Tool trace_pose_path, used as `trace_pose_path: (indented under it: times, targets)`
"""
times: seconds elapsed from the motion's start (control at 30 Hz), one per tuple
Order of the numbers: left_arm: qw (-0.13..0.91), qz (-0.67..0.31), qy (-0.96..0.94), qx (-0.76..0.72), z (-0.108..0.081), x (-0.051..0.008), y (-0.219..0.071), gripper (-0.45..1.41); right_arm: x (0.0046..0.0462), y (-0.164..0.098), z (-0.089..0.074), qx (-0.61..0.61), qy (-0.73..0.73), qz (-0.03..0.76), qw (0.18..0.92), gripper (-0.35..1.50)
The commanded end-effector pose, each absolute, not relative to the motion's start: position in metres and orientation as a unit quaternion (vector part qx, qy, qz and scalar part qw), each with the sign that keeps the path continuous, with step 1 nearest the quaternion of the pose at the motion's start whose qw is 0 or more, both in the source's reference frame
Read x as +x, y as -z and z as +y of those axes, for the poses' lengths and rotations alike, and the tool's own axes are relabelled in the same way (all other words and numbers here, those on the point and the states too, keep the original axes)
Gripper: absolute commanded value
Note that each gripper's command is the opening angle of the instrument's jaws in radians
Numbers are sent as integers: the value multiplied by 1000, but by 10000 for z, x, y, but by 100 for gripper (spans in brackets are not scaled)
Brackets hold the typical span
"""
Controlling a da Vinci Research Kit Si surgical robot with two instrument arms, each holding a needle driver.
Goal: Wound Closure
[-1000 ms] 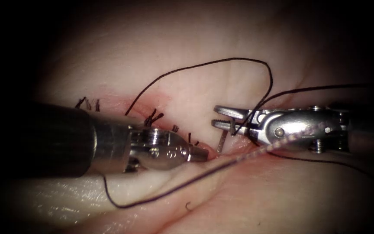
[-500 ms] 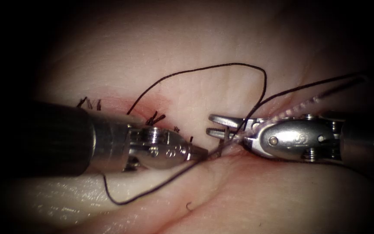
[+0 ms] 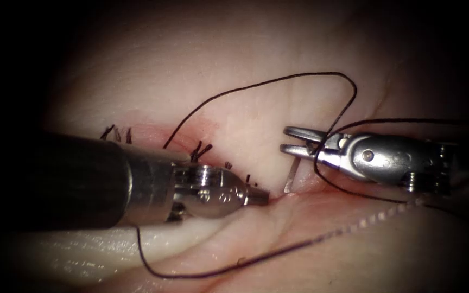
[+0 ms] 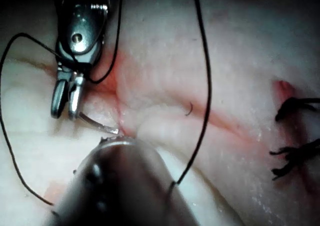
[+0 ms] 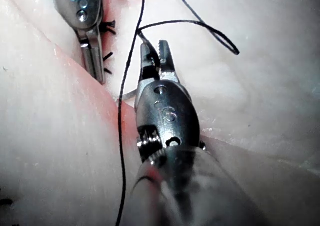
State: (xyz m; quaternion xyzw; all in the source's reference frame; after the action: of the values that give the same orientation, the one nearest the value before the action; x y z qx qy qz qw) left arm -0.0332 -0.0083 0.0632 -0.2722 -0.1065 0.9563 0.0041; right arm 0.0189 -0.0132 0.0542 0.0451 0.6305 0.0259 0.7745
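Right tool (image 3: 293, 141) first: its jaws are parted and, as far as I can judge, at the needle (image 3: 291, 176) close to one end of its curve but not clamped on it. The needle runs down from beside them, and its far end goes into the tissue (image 3: 245, 54) at the lip of the cut (image 3: 321, 191), just right of my left tool (image 3: 259, 196). That tool's jaws are together, tip tucked against the cut's edge. I can't tell whether it pinches tissue or holds nothing.

The thread (image 3: 278, 82) arcs high over the tissue, drops behind the right tool's jaws and loops round its neck; another run sweeps below the left tool's shaft.

Now the risks. That loop round the right tool is my worry: any pull could snag the thread on the jaw hinge, fray it, or drag it across the wound. Not clamped, the needle may also swivel, and a twist could tear the soft lip. (The left tip is very near the needle, so a clash is possible.)

Hard to read: the needle's buried end, how deep it sits, and where the thread joins it. The left shaft covers part of the cut near the cut ends of thread (image 3: 199, 149) and red fluid (image 3: 204, 126).
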Motion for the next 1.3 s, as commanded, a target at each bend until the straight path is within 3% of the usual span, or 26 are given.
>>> trace_pose_path:
  times: [0.03, 0.8, 1.3]
  targets:
    - [3, -107, -956, -273, -84, -337, -632, -6, 196, -543, -119, 47, -32, 632, 773, -35]
    - [-11, -109, -957, -269, -91, -352, -607, -8, 209, -541, -87, 174, -183, 603, 757, -35]
    - [-14, -107, -957, -270, -88, -347, -615, -3, 212, -539, -83, 327, -361, 554, 675, -35]
